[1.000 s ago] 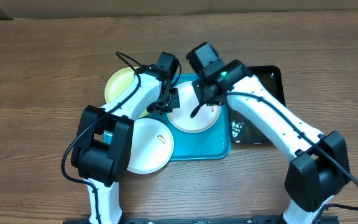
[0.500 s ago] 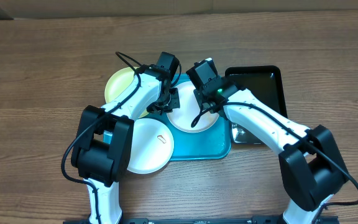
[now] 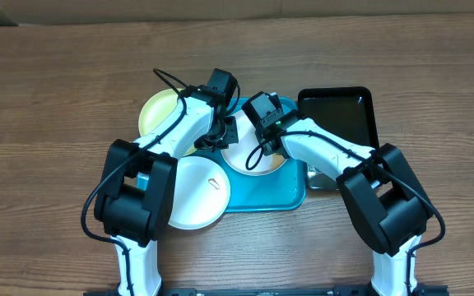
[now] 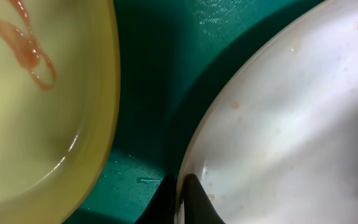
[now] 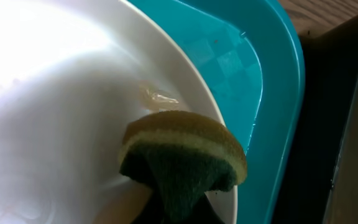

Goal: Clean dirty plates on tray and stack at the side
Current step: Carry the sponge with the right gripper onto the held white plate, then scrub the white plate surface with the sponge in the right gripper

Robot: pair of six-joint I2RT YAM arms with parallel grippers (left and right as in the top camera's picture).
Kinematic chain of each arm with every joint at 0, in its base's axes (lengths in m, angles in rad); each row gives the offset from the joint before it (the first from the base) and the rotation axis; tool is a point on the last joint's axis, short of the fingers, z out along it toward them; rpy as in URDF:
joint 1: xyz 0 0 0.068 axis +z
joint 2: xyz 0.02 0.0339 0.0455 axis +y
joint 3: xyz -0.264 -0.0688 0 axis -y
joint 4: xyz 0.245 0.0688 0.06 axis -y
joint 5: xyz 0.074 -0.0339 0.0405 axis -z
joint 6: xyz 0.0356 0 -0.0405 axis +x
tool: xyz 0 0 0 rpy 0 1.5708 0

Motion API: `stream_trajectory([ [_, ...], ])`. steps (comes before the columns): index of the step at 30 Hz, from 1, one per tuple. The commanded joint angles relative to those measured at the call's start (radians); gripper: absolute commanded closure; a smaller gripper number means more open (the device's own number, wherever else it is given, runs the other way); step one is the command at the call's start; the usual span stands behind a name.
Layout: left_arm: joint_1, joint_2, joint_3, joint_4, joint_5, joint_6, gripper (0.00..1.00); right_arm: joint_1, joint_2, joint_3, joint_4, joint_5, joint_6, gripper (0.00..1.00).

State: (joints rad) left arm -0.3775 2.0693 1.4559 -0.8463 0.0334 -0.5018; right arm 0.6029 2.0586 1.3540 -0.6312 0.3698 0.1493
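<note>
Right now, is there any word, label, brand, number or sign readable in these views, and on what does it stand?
None can be read. No lettering shows on the centre white plate, the lower-left white plate, the yellow-green plate, the turquoise tray, the black tray or the sponge.

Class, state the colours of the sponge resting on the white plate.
The sponge is yellow over dark green, clearest in the right wrist view.

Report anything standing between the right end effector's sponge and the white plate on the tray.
Nothing visible does: the sponge, gripped by the right end effector, presses directly on the white plate near its rim, over the tray.
</note>
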Motion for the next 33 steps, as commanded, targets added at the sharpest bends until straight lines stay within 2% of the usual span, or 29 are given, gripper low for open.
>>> stream_trajectory([
  [1, 0.004, 0.024, -0.015, -0.018, -0.007, 0.008, 0.96, -0.004, 0.051, -0.012, -0.021, -0.168, 0.034, 0.96],
  [10, 0.004, 0.024, -0.015, -0.018, -0.007, 0.008, 0.96, -0.010, 0.051, -0.011, -0.013, -0.468, 0.091, 0.96],
  [16, 0.004, 0.024, -0.015, -0.017, -0.007, 0.008, 0.96, -0.093, 0.030, 0.068, -0.022, -0.867, 0.037, 0.96],
  [20, 0.004, 0.024, -0.015, -0.017, -0.007, 0.008, 0.96, -0.170, -0.006, 0.135, -0.026, -1.027, 0.033, 0.96],
  [25, 0.004, 0.024, -0.015, -0.017, -0.007, 0.008, 0.96, -0.233, -0.058, 0.162, -0.056, -1.038, 0.021, 0.96],
  [28, 0.004, 0.024, -0.015, -0.017, -0.007, 0.008, 0.96, -0.233, -0.061, 0.162, -0.117, -1.025, -0.099, 0.96],
  [33, 0.004, 0.024, -0.015, -0.017, -0.007, 0.008, 0.96, -0.216, -0.061, 0.156, -0.180, -0.713, -0.112, 0.96],
])
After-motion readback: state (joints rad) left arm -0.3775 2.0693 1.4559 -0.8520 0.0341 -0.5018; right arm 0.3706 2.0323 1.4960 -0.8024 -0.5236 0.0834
